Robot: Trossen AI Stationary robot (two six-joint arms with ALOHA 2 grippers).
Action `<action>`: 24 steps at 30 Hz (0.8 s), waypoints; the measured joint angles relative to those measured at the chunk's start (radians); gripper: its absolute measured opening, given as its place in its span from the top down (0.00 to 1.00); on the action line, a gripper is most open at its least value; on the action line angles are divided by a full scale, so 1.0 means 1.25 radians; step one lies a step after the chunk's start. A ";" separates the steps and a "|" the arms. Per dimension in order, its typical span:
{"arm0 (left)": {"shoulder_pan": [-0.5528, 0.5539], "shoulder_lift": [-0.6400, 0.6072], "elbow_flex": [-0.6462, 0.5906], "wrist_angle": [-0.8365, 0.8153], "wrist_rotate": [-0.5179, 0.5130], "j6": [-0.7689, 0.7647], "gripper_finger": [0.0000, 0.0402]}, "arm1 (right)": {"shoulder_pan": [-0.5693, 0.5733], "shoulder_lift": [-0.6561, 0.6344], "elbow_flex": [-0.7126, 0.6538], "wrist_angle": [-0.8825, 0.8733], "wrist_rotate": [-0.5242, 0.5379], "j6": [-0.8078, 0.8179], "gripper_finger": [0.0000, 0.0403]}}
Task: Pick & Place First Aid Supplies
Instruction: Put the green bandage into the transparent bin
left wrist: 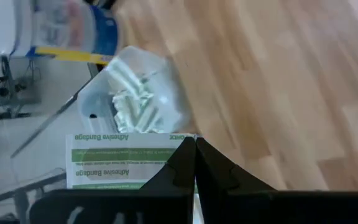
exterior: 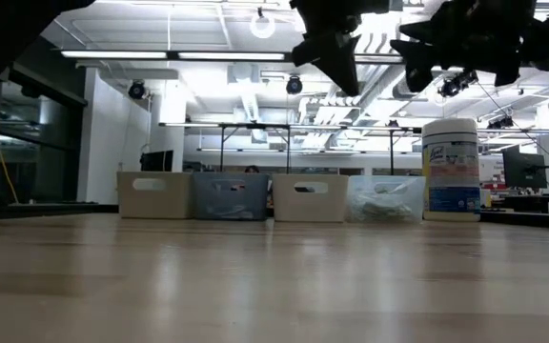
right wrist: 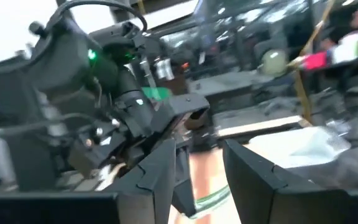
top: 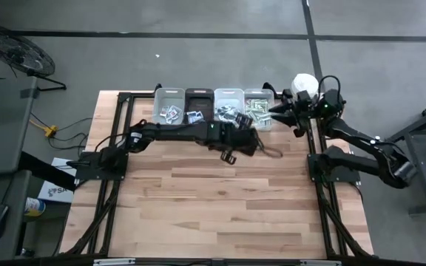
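Left gripper (left wrist: 194, 149) clamped on a green-and-white bandage packet (left wrist: 126, 158) above the clear bin (top: 258, 108), right gripper (right wrist: 197, 165) parted, empty, beside the canister (top: 304, 83).

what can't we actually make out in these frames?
- Bin contents: the low view shows the packets only dimly, through the clear bin's wall.
- Packet print: too small in the high view over the clear bin.
- Left tool: shut on a green-and-white packet, whose lower part its fingers cover.
- Right tool: blurred; open, nothing visibly held.
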 joint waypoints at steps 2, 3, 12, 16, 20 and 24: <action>0.022 -0.005 0.001 0.022 0.027 -0.004 1.00 | -0.025 -0.012 0.000 0.000 0.011 -0.010 0.68; 0.032 -0.006 0.001 0.034 0.034 -0.004 1.00 | -0.035 -0.016 0.000 -0.006 0.027 -0.009 0.68; 0.075 -0.020 0.000 0.139 0.030 0.189 1.00 | -0.038 -0.007 0.000 -0.193 0.246 0.181 0.68; 0.086 -0.020 0.000 0.165 -0.005 0.268 1.00 | -0.015 -0.008 0.000 -0.161 0.243 0.195 0.68; 0.101 -0.020 0.000 0.224 -0.030 0.326 1.00 | 0.010 -0.001 0.000 -0.157 0.279 0.205 0.68; 0.125 -0.020 0.000 0.230 -0.023 0.347 1.00 | 0.021 0.017 0.001 -0.125 0.297 0.204 0.68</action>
